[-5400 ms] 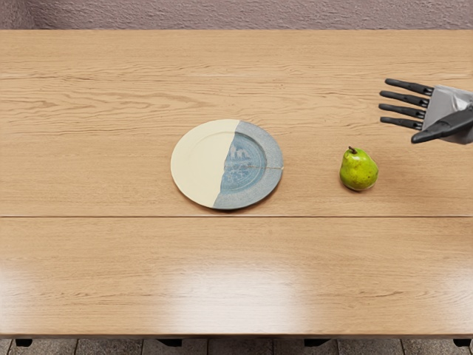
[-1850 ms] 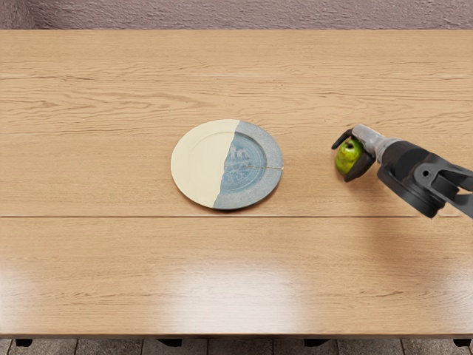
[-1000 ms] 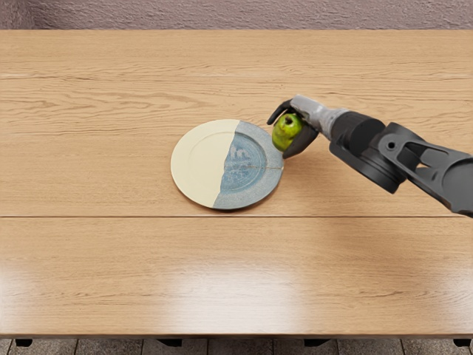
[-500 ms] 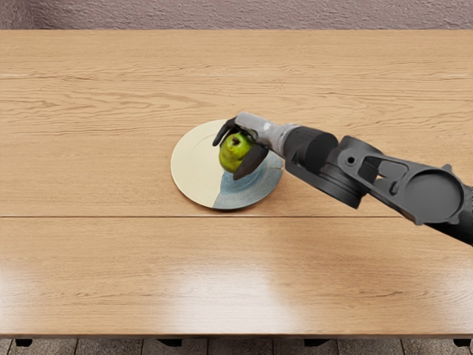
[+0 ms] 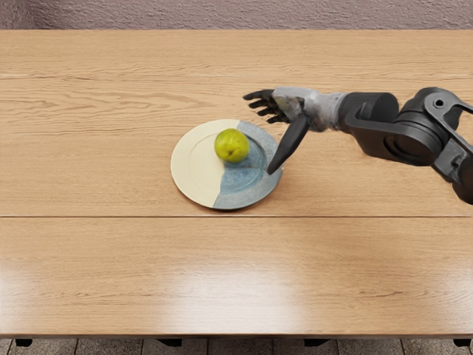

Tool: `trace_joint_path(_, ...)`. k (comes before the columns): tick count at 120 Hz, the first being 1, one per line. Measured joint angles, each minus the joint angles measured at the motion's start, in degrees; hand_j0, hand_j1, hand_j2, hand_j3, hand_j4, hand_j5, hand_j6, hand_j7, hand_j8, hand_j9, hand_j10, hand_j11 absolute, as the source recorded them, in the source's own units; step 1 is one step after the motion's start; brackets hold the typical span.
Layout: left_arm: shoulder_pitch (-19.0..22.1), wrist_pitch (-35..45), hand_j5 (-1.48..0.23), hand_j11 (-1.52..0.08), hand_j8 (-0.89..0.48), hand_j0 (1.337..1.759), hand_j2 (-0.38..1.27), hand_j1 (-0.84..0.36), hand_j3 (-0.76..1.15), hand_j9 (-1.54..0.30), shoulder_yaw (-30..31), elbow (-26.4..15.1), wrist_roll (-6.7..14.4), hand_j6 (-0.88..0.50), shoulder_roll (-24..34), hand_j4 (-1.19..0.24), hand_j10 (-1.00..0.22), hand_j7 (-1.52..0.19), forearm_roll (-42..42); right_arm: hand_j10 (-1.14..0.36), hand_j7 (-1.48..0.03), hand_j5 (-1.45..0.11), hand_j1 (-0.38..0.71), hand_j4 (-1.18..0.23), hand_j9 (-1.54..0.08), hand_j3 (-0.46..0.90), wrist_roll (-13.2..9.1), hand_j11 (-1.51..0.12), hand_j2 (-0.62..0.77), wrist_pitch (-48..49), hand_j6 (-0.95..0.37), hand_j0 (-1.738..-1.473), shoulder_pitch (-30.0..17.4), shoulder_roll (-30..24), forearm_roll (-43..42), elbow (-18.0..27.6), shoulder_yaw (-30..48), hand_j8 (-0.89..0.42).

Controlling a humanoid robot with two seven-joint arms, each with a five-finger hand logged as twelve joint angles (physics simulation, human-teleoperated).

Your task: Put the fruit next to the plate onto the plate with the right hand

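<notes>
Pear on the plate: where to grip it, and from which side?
Probably across the round middle of the pear, from above and the right: the plate rim blocks a low approach, and the open right hand hovers on that side.

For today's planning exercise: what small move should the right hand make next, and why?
Probably lift the right hand clear, away to the right of the plate: the pear lies on the plate, and the hand is open, holding nothing.

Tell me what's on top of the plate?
A green pear sits on the plate, near its middle. The open right hand overlaps its right rim. Under the pear is hidden.
</notes>
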Motion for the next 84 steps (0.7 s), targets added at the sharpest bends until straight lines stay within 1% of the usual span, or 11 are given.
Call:
trace_joint_path(12,0.00,0.01,-0.01,-0.01,-0.01,1.658,0.00,0.34,0.00,-0.01,0.01,0.00,0.00,-0.01,0.00,-0.01,-0.01,-0.01,0.00,-0.05,-0.07,-0.07,-0.29,-0.06,-0.07,0.00,0.00,-0.07,-0.01,10.02,-0.05,-1.658,-4.99,-3.96,5.97,0.00,6.93,-0.05)
trace_joint_path(19,0.00,0.00,-0.01,-0.01,-0.01,1.658,0.00,0.34,0.00,-0.01,0.00,0.00,0.00,-0.01,0.00,-0.01,-0.01,-0.01,0.00,-0.05,-0.06,-0.07,-0.30,-0.05,-0.07,0.00,0.00,-0.06,-0.01,15.02,-0.05,-1.658,-8.91,-5.06,7.87,0.00,12.07,-0.04)
trace_joint_path(28,0.00,0.00,-0.01,-0.01,-0.01,1.658,0.00,0.34,0.00,-0.01,0.01,0.00,0.00,-0.01,0.00,-0.01,-0.01,-0.01,0.00,-0.04,-0.06,-0.06,-0.30,-0.04,-0.06,0.00,0.00,-0.06,-0.01,18.55,-0.04,-1.658,-13.76,-5.82,9.87,0.00,18.28,-0.04)
trace_joint_path(56,0.00,-0.03,-0.01,-0.01,-0.01,1.658,0.00,0.34,0.00,-0.01,-0.04,0.00,0.00,-0.01,0.00,-0.01,-0.01,-0.01,0.00,-0.03,-0.04,-0.04,-0.31,-0.03,-0.04,0.00,0.00,-0.04,-0.01,21.53,-0.03,-1.658,-25.75,-6.75,16.06,-0.12,32.40,-0.03)
trace_joint_path(71,0.00,-0.06,-0.01,-0.01,-0.01,1.658,0.00,0.34,0.00,-0.01,-0.04,0.00,0.00,-0.01,0.00,-0.01,-0.01,-0.01,0.00,-0.03,-0.04,-0.04,-0.31,-0.03,-0.04,0.00,0.00,-0.04,0.00,21.78,-0.03,-1.658,-33.47,-6.81,17.57,-0.22,40.11,-0.03)
trace_joint_path(84,0.00,-0.07,-0.01,-0.01,-0.01,1.658,0.00,0.34,0.00,-0.01,-0.05,0.00,0.00,-0.01,0.00,-0.01,-0.01,-0.01,0.01,-0.03,-0.04,-0.04,-0.32,-0.03,-0.04,0.00,0.00,-0.04,0.00,21.85,-0.03,-1.658,-38.65,-6.83,19.60,-0.94,45.00,-0.03)
